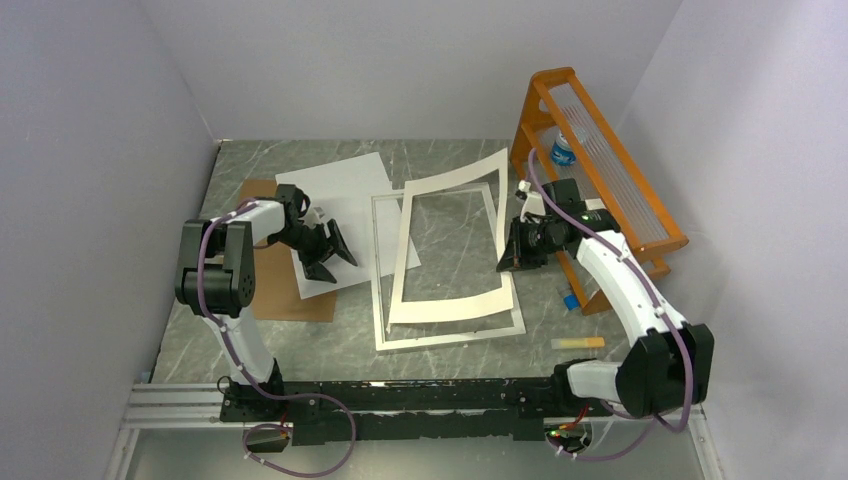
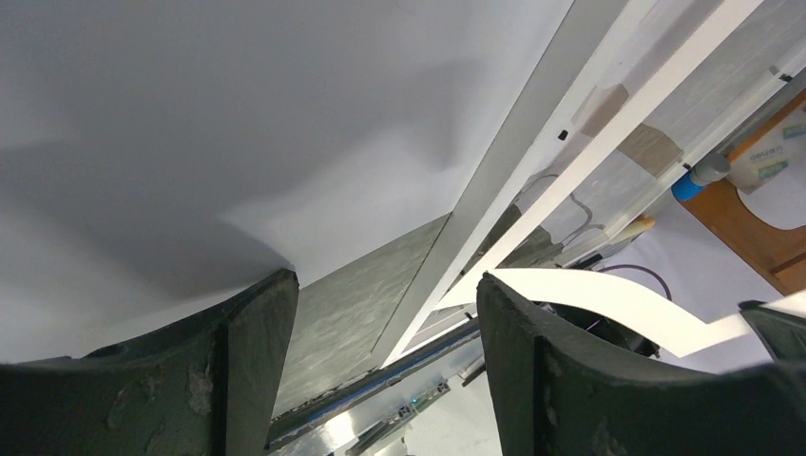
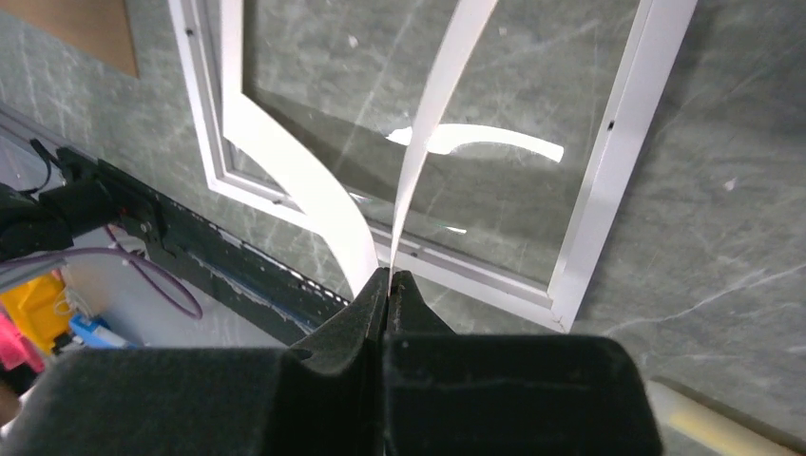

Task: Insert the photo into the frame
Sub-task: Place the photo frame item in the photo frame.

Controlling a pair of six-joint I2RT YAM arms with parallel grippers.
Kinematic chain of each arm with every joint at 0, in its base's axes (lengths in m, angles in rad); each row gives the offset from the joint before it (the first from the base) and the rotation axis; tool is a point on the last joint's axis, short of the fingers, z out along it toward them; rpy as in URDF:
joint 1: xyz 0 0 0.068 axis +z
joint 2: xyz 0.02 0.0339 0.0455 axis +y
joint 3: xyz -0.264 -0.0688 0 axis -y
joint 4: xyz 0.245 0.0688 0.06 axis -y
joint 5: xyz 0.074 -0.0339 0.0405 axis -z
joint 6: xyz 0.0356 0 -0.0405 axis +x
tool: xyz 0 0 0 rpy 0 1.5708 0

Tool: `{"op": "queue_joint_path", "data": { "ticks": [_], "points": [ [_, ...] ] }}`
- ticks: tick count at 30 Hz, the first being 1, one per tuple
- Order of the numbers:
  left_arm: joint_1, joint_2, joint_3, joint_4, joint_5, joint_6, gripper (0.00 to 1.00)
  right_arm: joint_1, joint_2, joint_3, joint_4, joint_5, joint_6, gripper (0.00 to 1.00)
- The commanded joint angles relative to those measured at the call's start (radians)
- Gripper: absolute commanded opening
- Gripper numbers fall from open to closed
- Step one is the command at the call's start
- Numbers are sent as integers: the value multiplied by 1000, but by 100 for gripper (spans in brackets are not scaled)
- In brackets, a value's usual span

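R gripper (image 3: 390, 277) clamps mat (image 3: 304, 180) edge; L gripper (image 2: 382, 296) wide over sheet (image 2: 238, 114)

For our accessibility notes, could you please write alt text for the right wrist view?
The right tool is shut on the edge of a white card mat, which curves up and away over a white-silver frame lying flat on the grey marbled table. A brown backing board corner shows at top left.
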Motion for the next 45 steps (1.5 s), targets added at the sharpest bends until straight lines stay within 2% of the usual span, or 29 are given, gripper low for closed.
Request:
{"op": "queue_joint_path", "data": {
  "ticks": [1, 7, 11, 15, 20, 23, 28, 36, 43, 45],
  "points": [
    [-22, 23, 32, 21, 8, -18, 74, -3, 19, -22, -52, -53, -20, 0],
    [-54, 78, 86, 67, 30, -37, 74, -1, 57, -1, -96, -5, -38, 0],
    [-63, 92, 125, 104, 24, -63, 73, 1, 49, 23, -131, 119, -54, 0],
    [-65, 113, 188, 100, -24, -77, 73, 3, 22, 49, -161, 106, -64, 0],
    [-68, 160, 269, 70, -39, -74, 72, 3, 21, 42, -135, 109, -56, 0],
    [-68, 164, 272, 69, -52, -75, 72, 3, 45, 34, -64, 137, -10, 0],
    [-68, 166, 270, 62, -49, -75, 72, 15, 81, 45, 56, 83, -5, 0],
    [-73, 166, 274, 55, -44, -75, 72, 26, 198, 96, 51, 7, -38, 0],
    [-77, 165, 270, 54, -46, -80, 72, 29, 213, 76, 42, -10, -29, 0],
    [-77, 165, 272, 51, -46, -82, 72, 29, 223, 85, 31, -17, -16, 3]
  ]
}}
